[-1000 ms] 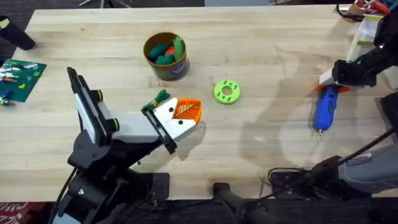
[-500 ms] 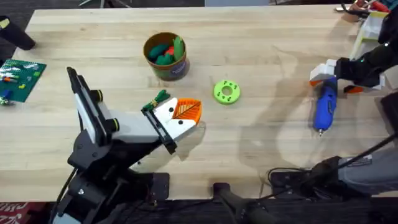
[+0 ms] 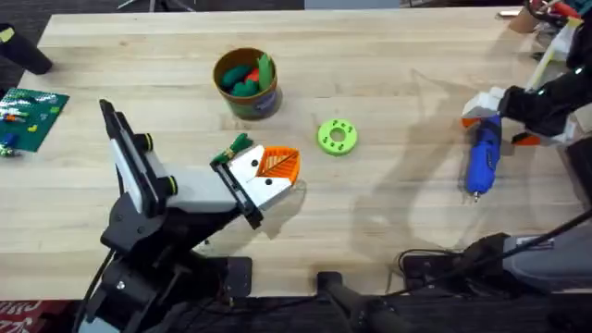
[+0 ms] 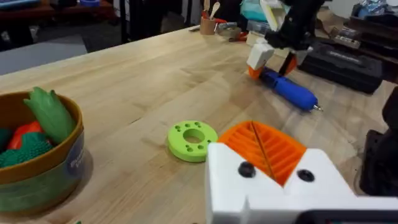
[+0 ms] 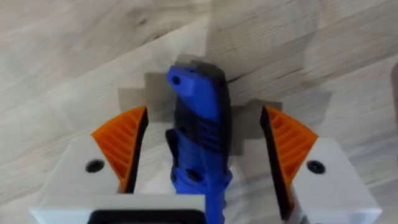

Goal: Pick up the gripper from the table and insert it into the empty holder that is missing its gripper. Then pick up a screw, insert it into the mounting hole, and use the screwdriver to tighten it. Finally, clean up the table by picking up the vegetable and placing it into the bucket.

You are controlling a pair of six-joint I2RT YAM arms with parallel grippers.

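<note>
Left arm sits near my edge of the bench [image 3: 388, 83], left hand [image 3: 268, 176] resting low, pads pressed together with nothing between them. Two orange ribbed pads face up in the left wrist view. Something small and green [image 3: 236, 146] lies just beside that hand; I can't tell what it is.

Just past it: flat lime-green ring with holes [image 3: 337, 136], lying flat, clear of everything.

Over on the right: blue screwdriver [image 3: 482, 162] flat on the bench, thin bit pointing toward me. Right hand [image 3: 498, 118] is over its far end. In the right wrist view the fingers [image 5: 121, 146] stand apart, one on each side of the screwdriver body, with visible gaps both sides. Released, not gripping.

Farther back, left of centre: tan-yellow bucket [image 3: 228, 97], upright, with green and red vegetable pieces [image 3: 248, 76] inside.

Far left edge: green circuit board [image 3: 30, 116], well apart from the rest.
</note>
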